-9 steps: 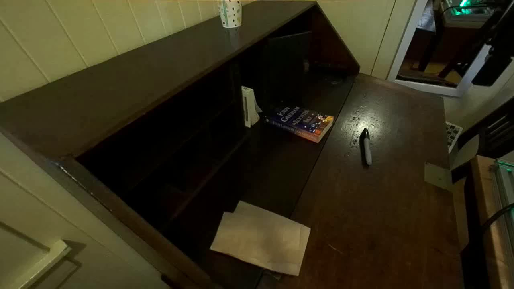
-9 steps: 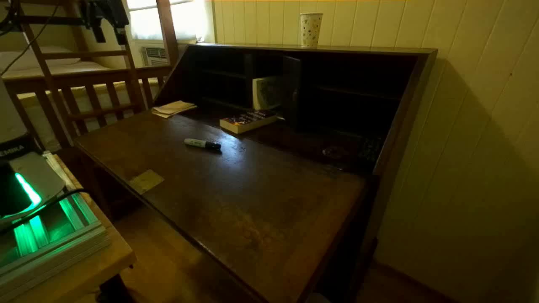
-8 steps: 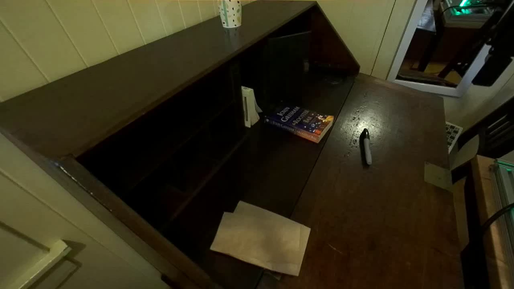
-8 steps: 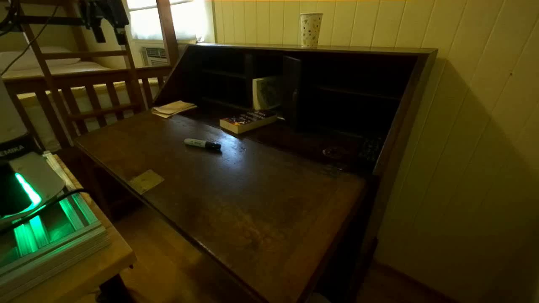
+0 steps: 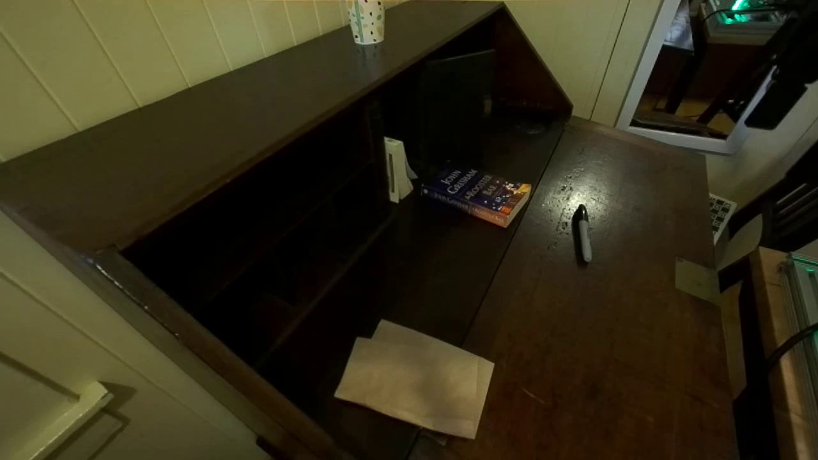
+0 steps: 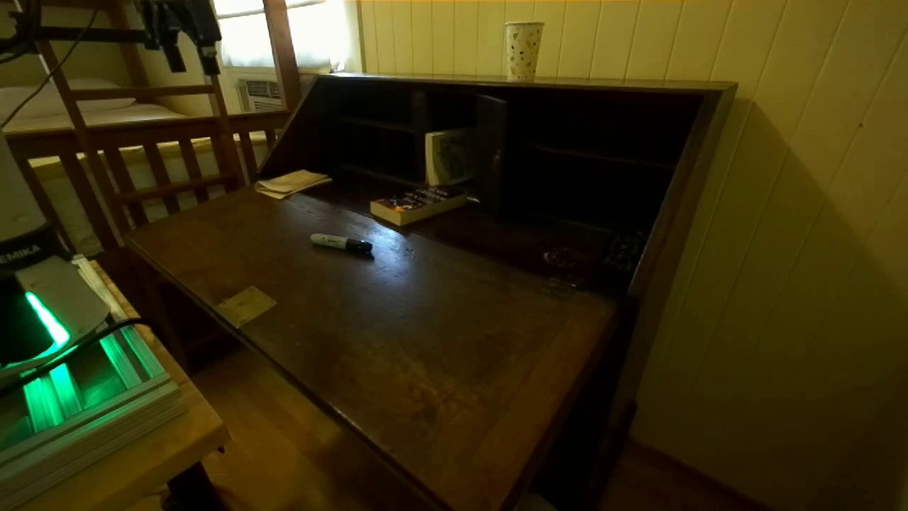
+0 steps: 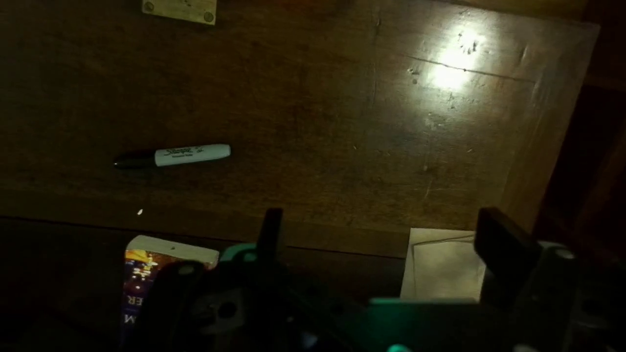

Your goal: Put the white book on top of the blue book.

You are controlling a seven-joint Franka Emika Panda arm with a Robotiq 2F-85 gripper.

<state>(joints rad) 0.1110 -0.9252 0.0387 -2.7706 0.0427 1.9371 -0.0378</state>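
While a small, thin white book [image 6: 450,157] with a darker picture patch on its face is standing on edge at the mouth of a shadowed compartment [image 6: 452,112] in a dark brown wooden bench [image 6: 425,333], a flat rectangular blue book [image 5: 476,191] with pale lettering and orange-red markings is lying face up just in front of it; whether the two are touching cannot be told. A dark door panel [image 6: 491,156] is standing open just beside the white book. Toward the front, a light grey, black-capped marker [image 7: 178,155] is lying near the blue book; farther along, loose pale paper sheets [image 5: 415,377] are resting, overlapping one another. A black robot gripper [image 6: 194,66] is hanging well apart from both books, its jaws gaping wide in the wrist view. A yellowish rectangular metal plate [image 6: 247,305] is sitting at the bench's edge, and a white speckled cup [image 6: 523,50] is standing upright on its top ledge.
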